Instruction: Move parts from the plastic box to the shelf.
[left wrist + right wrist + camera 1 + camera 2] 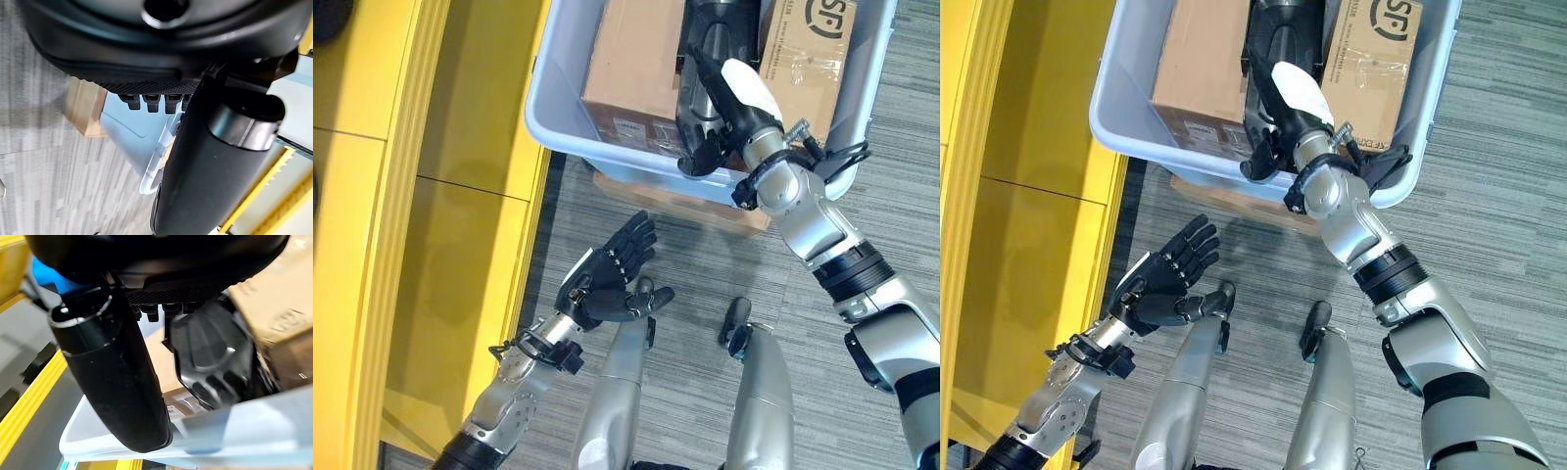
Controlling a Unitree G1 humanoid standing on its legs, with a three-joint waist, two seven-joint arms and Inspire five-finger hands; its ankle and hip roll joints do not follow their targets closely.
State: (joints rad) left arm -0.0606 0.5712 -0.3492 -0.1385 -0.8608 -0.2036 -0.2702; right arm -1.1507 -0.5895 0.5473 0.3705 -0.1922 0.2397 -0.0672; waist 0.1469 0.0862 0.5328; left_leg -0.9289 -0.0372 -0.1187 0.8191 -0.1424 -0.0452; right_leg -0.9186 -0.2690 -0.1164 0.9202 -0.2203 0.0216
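at upper centre, right hand (pixel 724 122) reaches into the plastic box (pixel 558 108), fingers spread at a black part (pixel 210 357) between cardboard boxes (pixel 631 69); left hand (pixel 607 279) waits lower left, fingers spread, holding nothing.

Lighting is even and bright, coming from overhead. The yellow shelf (pixel 460 196) carries a broad soft sheen along its flat faces. The grey carpet (pixel 705 255) is matte, with a dark shadow along the shelf's foot. Clear tape on a cardboard box (pixel 813 49) gives small glints. In the wrist views the near hand (pixel 112 382) is soft and out of focus; the black part (pixel 215 362) shows pale highlights on its ribs.
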